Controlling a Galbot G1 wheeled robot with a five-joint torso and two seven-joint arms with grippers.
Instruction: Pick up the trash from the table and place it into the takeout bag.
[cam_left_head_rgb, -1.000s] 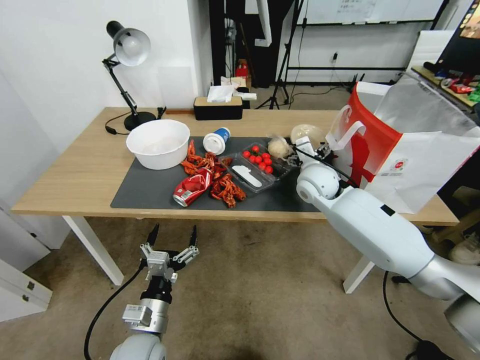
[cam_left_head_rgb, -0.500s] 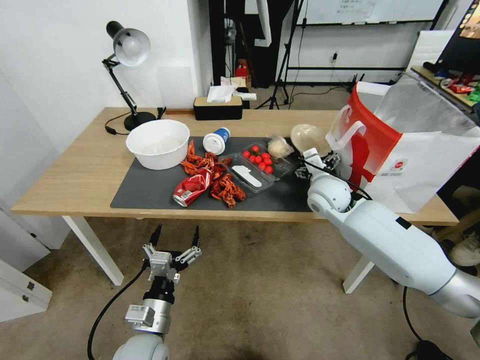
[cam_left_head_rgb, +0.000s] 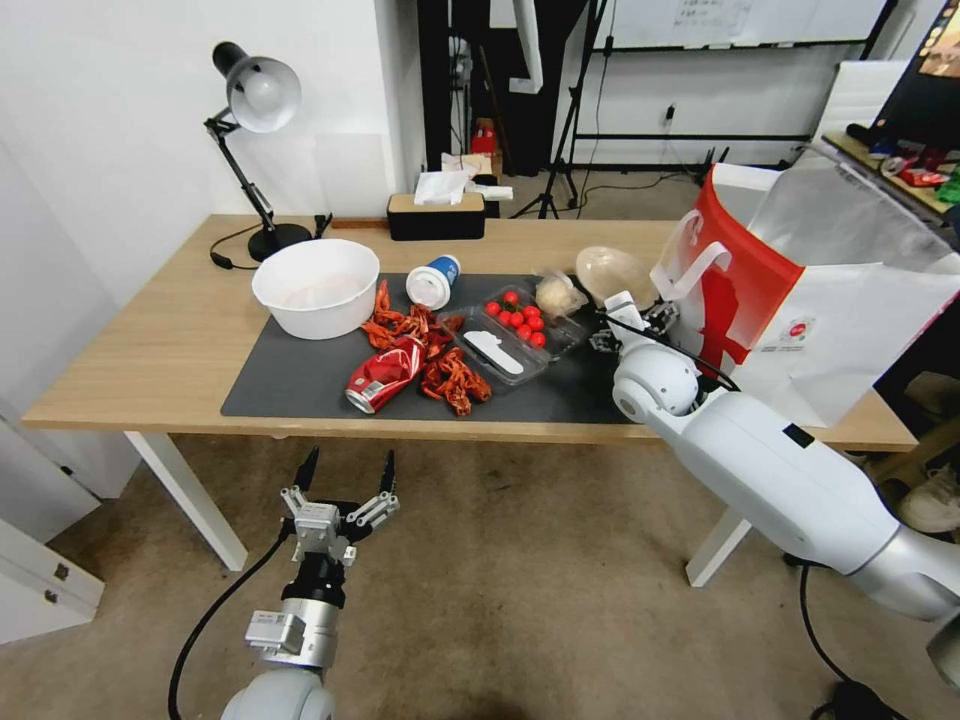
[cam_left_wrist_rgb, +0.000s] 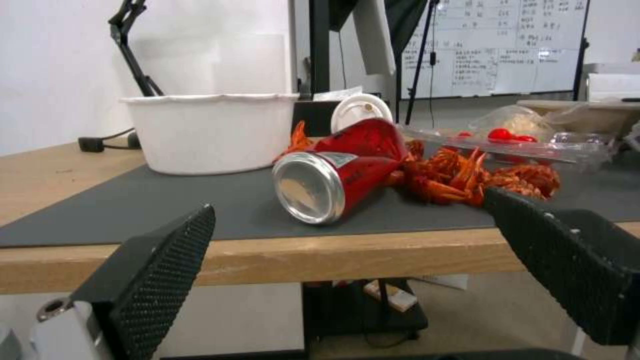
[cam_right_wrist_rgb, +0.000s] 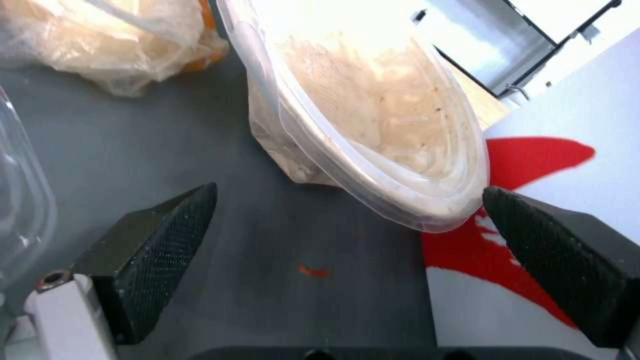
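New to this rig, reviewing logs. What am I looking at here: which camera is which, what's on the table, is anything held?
It is a wheeled robot with two arms, each ending in a two-finger gripper. The wide picture comes from its head camera, looking down at the table. The other two come from cameras on the wrists, looking out between the black fingers.

The left gripper is open in front of the table's front edge; its camera faces the crushed red soda can, with the white bowl behind it.

The right gripper is open over the dark mat, beside the takeout bag. Its camera shows the beige round bowl, tilted, between its fingers but not gripped.

Also on the mat: a blue-and-white paper cup, red crayfish shells, a clear tray of tomatoes and a crumpled clear wrapper. Nothing is held.
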